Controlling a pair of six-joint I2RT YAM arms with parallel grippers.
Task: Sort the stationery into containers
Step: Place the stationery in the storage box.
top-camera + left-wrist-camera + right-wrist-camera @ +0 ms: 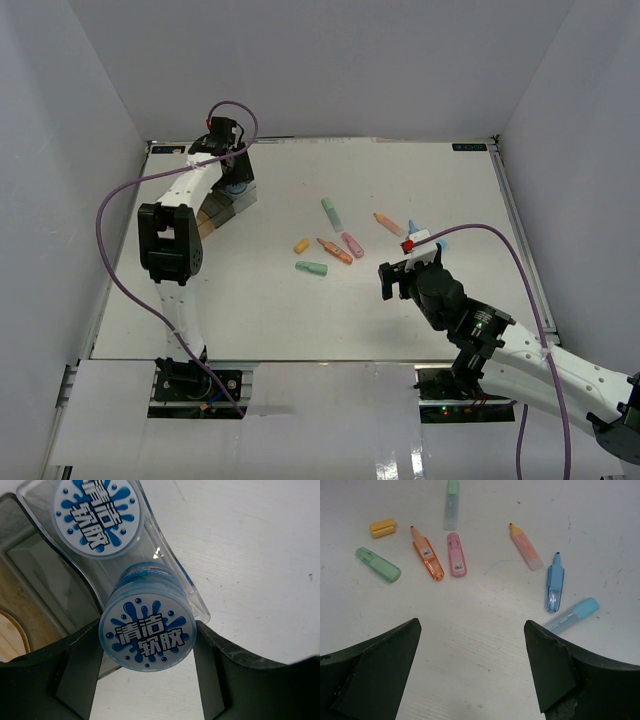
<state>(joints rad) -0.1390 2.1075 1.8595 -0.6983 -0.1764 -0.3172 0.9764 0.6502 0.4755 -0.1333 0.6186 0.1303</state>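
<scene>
A white table (250, 310) is seen from above with two robot arms on it. The left arm reaches to the upper left of the frame, where a cluster of joined bins (222, 208) stands. In the left wrist view, the left gripper (147, 652) is partly closed on a round blue-and-white tub (147, 632). Its two black fingers (75, 672) press the tub's sides at the lower centre of the frame, and the tub's printed face is turned to the camera. The held tub is over the near end of the clear bin (157, 535); whether it rests on the bin's floor cannot be told. A second tub (95, 512) with the same pattern lies inside that clear bin at the upper left. Left of the clear bin is the smoky grey bin (45, 575), and the orange-tan bin (12, 630) shows at the left edge. In the right wrist view, the right gripper (470, 670) hangs wide open above the table, with nothing between its fingers (375, 675). Loose stationery lies on the table across the upper half of that frame, well apart from the bins. From left to right there is a yellow cap (382, 527), a green marker (377, 565), an orange marker (427, 557) and a pink marker (456, 554) just beside it. A green-topped clear marker (451, 502) lies at the top edge. Further right are a pale orange-tipped marker (526, 546), a blue marker (555, 580) and a light blue marker (572, 616), the last nearest the right finger.
</scene>
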